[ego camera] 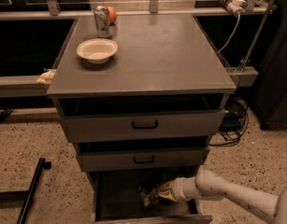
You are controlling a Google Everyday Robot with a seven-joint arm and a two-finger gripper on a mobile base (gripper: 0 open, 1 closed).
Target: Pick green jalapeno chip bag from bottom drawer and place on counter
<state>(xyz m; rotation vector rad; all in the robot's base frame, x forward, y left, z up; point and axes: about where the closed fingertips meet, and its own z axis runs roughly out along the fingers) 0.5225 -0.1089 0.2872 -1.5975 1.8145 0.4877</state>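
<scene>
The bottom drawer (119, 199) is pulled open at the foot of the grey cabinet, its inside dark. The green jalapeno chip bag (148, 196) lies inside it, right of middle, partly hidden. My white arm reaches in from the lower right, and my gripper (162, 192) is inside the drawer right at the bag's right side. The counter (166, 55) is the cabinet's flat grey top, above the two shallower drawers with black handles.
A white bowl (97, 50) sits on the counter's left part. A drink can (102, 20) and an orange fruit (112, 14) stand at its back left. A metal rail runs behind. A black bar (31, 188) lies on the speckled floor at left. Cables (234, 120) hang at right.
</scene>
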